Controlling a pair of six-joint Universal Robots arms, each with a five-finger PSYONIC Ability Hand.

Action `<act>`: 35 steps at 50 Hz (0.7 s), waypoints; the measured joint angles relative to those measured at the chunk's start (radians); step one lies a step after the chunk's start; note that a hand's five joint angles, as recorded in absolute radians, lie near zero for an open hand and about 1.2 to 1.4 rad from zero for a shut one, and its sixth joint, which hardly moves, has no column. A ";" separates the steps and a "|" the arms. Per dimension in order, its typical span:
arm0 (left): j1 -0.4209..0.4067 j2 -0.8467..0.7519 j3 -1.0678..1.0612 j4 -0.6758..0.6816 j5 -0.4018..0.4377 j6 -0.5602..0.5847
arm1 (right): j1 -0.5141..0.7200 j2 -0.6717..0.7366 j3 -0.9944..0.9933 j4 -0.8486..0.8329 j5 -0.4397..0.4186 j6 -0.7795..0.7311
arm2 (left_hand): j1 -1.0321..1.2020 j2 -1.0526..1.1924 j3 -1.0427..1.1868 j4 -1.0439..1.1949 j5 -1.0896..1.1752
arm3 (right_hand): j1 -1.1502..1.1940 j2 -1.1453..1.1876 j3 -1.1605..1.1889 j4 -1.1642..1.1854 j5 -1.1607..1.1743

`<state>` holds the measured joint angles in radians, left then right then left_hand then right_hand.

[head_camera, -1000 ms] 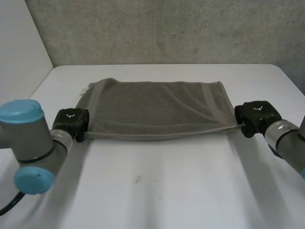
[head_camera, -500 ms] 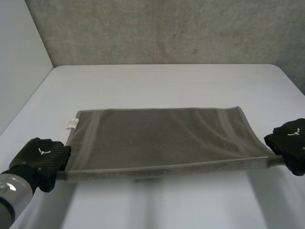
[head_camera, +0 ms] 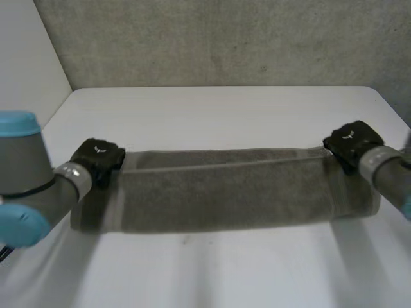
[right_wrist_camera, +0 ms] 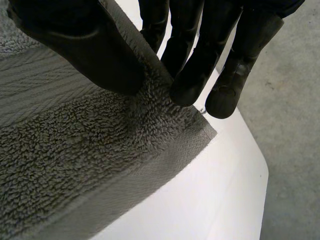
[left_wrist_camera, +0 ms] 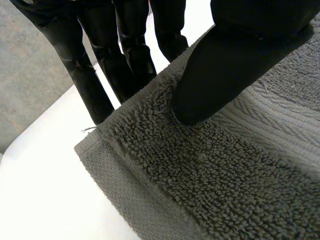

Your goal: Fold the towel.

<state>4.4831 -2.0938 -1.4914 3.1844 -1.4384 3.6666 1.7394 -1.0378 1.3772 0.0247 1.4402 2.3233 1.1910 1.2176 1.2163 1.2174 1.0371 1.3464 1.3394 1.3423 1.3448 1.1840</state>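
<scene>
Grey terry towel (head_camera: 225, 199) lies as long folded band across middle of white surface (head_camera: 225, 109), running left to right. At its far left corner, left hand (head_camera: 96, 157); at far right corner, right hand (head_camera: 352, 142). Each hand: thumb on top of pile, fingers (left_wrist_camera: 127, 55) beneath edge, pinching corner. Likely soft, limp, light; looped pile grips well, not slippery, not fragile; would sag between holds. Best hold: hemmed corners, both ends together, kept taut.

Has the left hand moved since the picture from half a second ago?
Yes. The left hand has gone toward the far edge of the table, carrying its corner of the towel with it.
</scene>
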 measured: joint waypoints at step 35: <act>-0.035 -0.291 0.453 -0.004 -0.023 -0.083 | 0.055 0.238 -0.419 -0.097 0.087 0.196 | -1.016 -1.049 -1.049 -1.049 -1.008 | -1.107 -1.090 -1.096 -1.080 -1.123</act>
<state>4.4483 -2.3847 -1.0381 3.1799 -1.4617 3.5839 1.7949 -0.8000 0.9584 -0.0719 1.5267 2.5191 0.1751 0.1683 0.1675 0.1685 0.0288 0.2399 0.2498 0.2466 0.2652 0.0611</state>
